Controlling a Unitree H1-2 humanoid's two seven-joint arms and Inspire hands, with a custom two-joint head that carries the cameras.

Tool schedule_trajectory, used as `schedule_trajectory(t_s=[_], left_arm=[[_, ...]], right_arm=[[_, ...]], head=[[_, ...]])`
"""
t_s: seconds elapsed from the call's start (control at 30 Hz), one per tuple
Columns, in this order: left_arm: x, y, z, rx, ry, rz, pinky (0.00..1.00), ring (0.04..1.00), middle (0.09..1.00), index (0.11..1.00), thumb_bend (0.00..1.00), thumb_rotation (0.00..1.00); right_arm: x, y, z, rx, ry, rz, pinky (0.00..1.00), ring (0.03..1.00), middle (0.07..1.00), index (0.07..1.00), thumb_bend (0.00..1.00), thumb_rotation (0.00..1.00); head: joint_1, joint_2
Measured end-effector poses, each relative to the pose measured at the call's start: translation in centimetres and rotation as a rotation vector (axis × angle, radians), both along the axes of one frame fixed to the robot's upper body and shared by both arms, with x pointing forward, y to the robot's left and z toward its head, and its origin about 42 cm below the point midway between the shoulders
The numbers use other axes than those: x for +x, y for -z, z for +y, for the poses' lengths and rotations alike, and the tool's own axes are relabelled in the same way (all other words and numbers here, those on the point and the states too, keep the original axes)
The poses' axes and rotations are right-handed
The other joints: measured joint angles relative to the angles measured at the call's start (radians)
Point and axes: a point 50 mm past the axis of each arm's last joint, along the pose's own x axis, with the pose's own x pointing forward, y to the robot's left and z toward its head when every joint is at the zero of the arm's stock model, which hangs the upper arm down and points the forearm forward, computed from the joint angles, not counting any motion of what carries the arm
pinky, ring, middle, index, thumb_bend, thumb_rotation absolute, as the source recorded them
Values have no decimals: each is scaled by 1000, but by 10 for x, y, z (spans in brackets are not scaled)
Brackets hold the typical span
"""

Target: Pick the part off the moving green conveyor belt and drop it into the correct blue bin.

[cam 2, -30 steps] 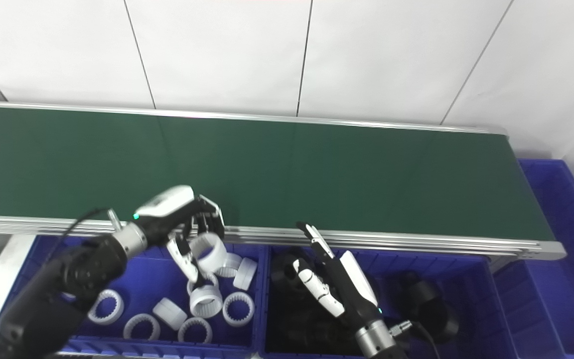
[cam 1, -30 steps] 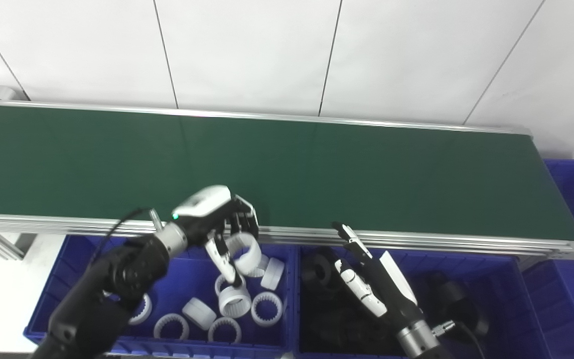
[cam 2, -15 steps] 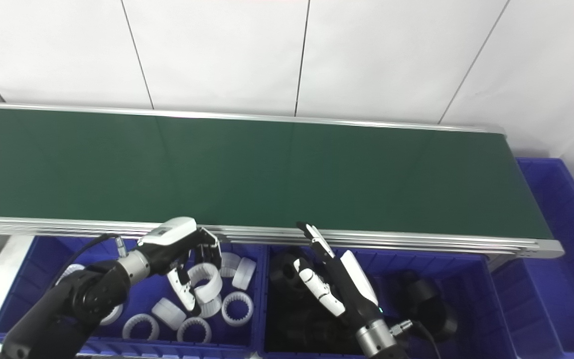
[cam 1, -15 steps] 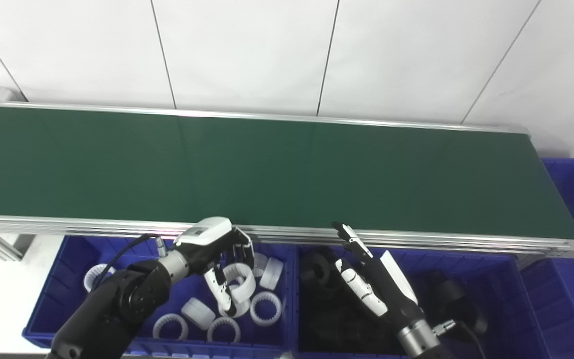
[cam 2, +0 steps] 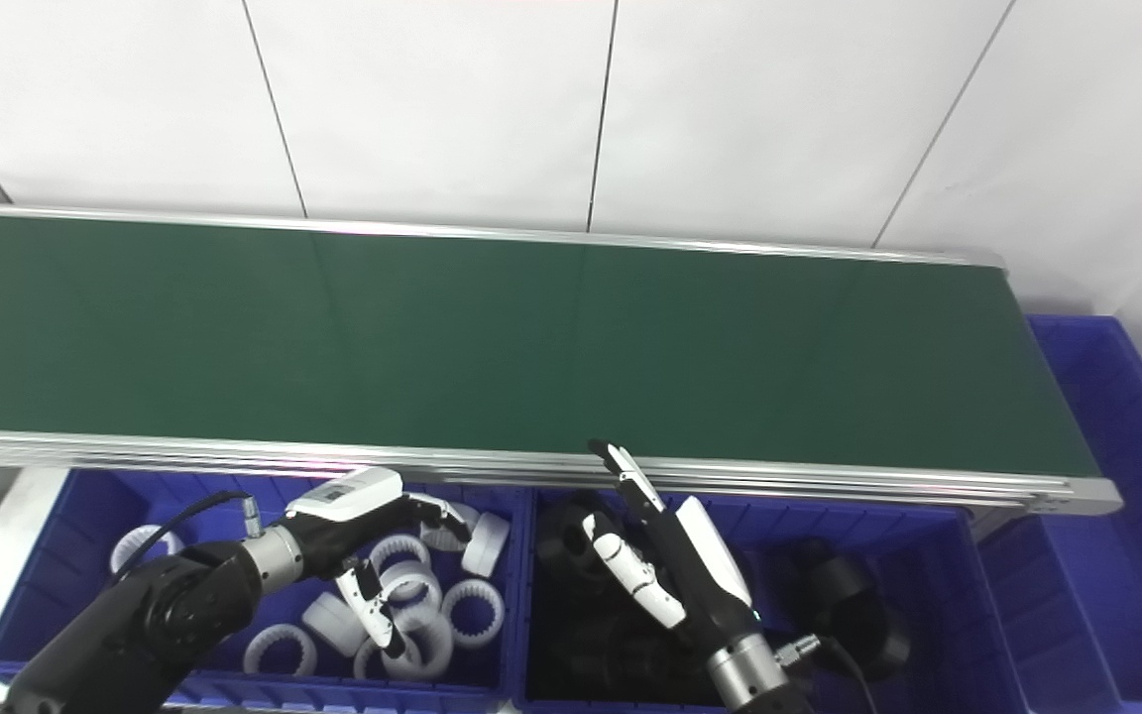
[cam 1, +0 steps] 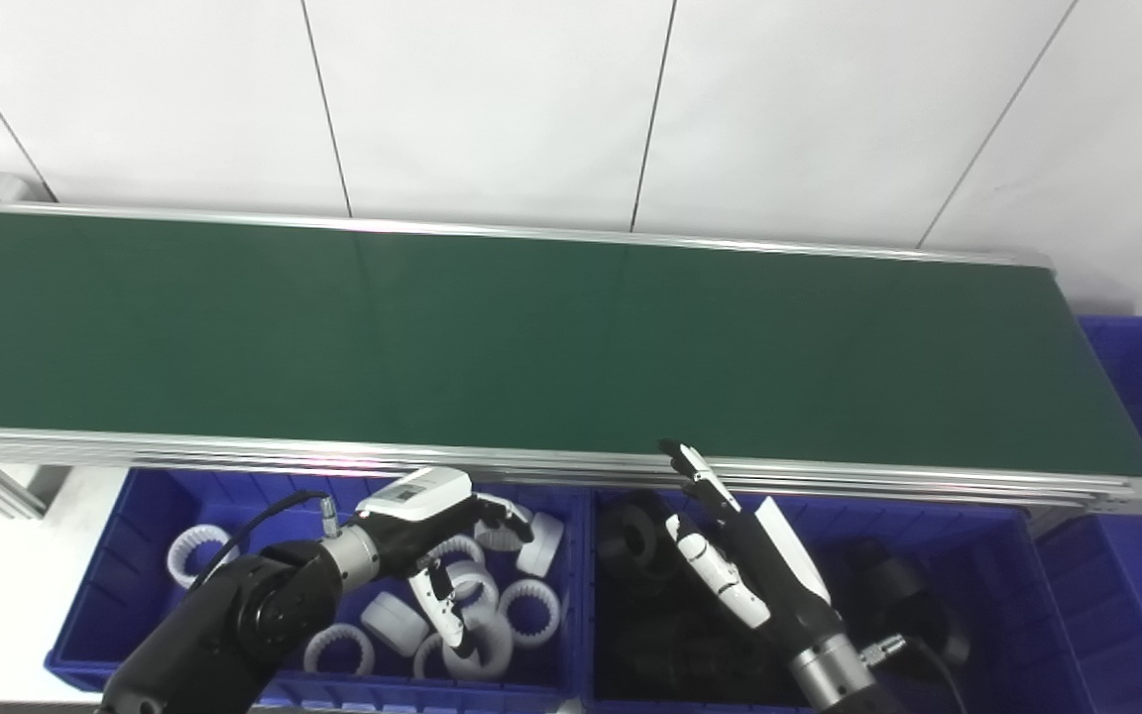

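Observation:
The green conveyor belt point(cam 1: 571, 337) carries no part. My left hand point(cam 1: 437, 540) is open over the left blue bin point(cam 1: 165, 491), fingers spread above several white toothed rings point(cam 1: 529, 612). One white ring point(cam 1: 485, 647) lies just under the thumb, out of my hold. My right hand point(cam 1: 730, 555) is open with straight fingers, held above the middle blue bin point(cam 1: 1012, 555), which holds several black parts point(cam 1: 630, 535). Its fingertips reach the belt's near rail.
The belt's near aluminium rail point(cam 1: 829, 476) runs just above both bins. A third blue bin point(cam 1: 1141, 387) stands past the belt's right end. A white panelled wall point(cam 1: 571, 99) rises behind the belt.
My left hand has come down from the belt's edge into the left bin and has opened. The white ring it held now lies among the others. My right hand has not moved.

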Motion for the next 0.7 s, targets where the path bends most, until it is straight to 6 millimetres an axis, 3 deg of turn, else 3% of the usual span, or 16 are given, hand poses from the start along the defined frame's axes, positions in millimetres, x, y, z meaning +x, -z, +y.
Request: schedule_trajectory(t_s=[0.1,0.23,0.43,0.47,0.57,0.67,0.7], left_arm=[[0,-1,0,-4,9,15,824,883,881,846,713,479],[0,-4,0,-25,8,13,820,877,879,849,739,573],[2,-10,2,-113,9,13,750,816,833,810,687,531],[2,-13,4,-169,9,13,696,761,780,771,655,419],[3,-17,11,-400,-4,5,605,677,717,735,597,333],[-7,-18,10,-570,-39,-14,616,699,746,758,542,395],[-11,-17,8,-599,-49,-10,661,746,792,791,551,465]], right_arm=[[0,1,0,5,1,5,930,973,989,964,392,1000],[0,1,0,9,2,7,931,974,990,967,399,1000],[0,1,0,9,2,6,932,974,992,969,410,1000],[0,1,0,9,3,7,927,971,993,969,409,1000],[0,1,1,7,0,8,921,968,992,969,413,1000],[-1,2,1,-1,-3,9,930,972,991,969,416,1000],[-1,2,1,-2,-5,9,935,974,992,970,417,1000]], head=[[0,0],[-2,2],[-3,3],[-5,5],[-9,3],[-15,6],[-17,6]])
